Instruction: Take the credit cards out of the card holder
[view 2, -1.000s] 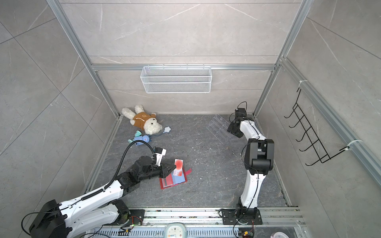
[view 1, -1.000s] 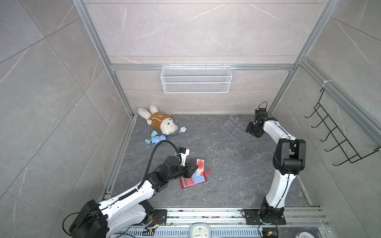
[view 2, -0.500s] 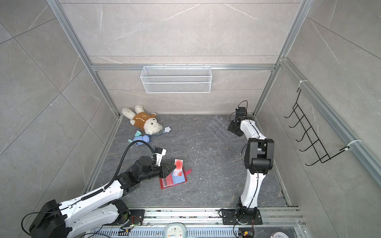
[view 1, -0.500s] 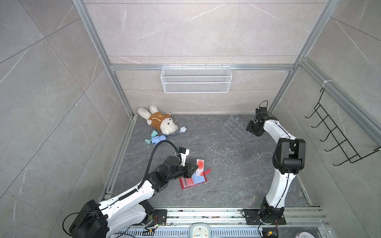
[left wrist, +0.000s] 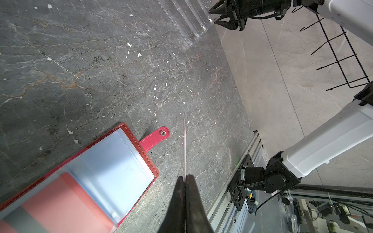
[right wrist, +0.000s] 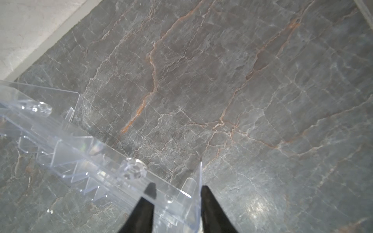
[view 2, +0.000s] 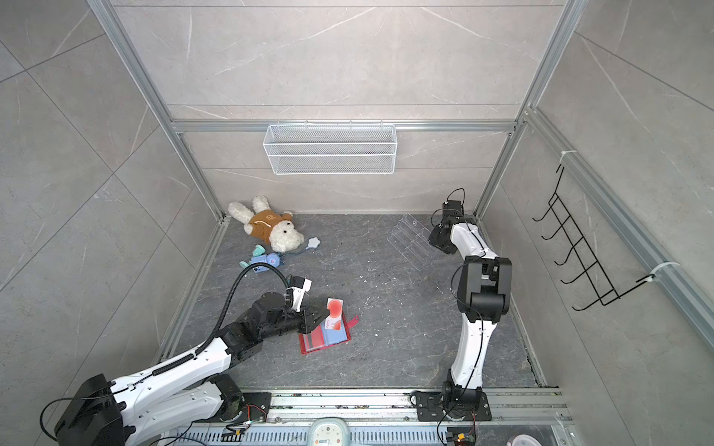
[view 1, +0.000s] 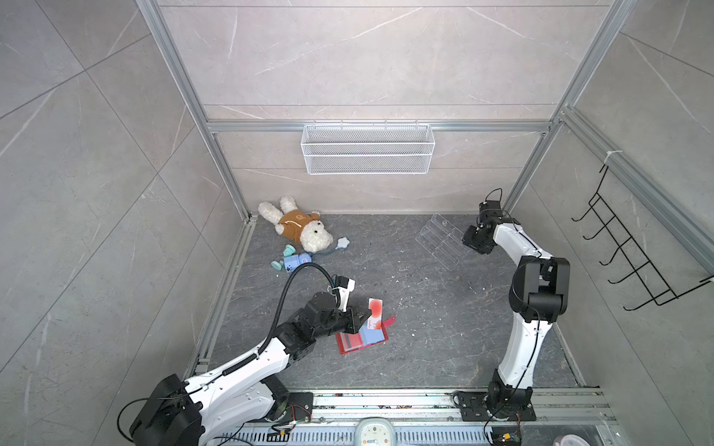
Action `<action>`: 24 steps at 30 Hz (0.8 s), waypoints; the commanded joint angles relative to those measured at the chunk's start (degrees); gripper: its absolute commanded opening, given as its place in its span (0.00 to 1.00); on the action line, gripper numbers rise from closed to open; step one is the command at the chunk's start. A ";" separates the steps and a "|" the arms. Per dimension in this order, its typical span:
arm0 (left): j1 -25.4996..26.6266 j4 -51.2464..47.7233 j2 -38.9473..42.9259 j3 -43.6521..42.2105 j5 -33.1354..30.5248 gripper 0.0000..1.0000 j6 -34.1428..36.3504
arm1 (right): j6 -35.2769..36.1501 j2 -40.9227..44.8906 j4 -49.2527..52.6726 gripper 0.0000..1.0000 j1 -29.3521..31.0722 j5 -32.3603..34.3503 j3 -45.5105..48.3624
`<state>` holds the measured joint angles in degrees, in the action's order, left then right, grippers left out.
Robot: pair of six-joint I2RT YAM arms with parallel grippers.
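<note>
Card holder (left wrist: 129, 130) open flat, reddish card (left wrist: 60, 201) in one sleeve (left wrist: 119, 161)

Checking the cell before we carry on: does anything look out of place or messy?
Yes: white flecks litter the floor. The clear stand seems to lie flat, not upright, at the far right, with the right gripper open astride its corner. A plush dog sprawls in the far left corner.
</note>
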<state>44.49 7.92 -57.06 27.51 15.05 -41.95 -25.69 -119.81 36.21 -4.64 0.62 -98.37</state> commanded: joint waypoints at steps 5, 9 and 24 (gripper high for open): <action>0.24 0.78 0.66 1.34 -0.90 0.00 0.32 | 0.81 1.58 0.42 0.14 -0.19 -0.49 1.76; 0.23 0.87 1.30 1.25 -1.16 0.00 0.06 | 2.15 4.71 -0.71 0.05 -0.07 -2.17 4.30; 0.13 -2.71 4.12 3.69 1.61 0.00 2.53 | 11.90 19.93 -5.50 0.00 18.79 -7.83 19.40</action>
<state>44.49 5.87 -54.52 28.73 15.22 -41.58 -16.51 -102.19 32.42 10.76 -5.43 -81.06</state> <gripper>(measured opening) 0.044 0.250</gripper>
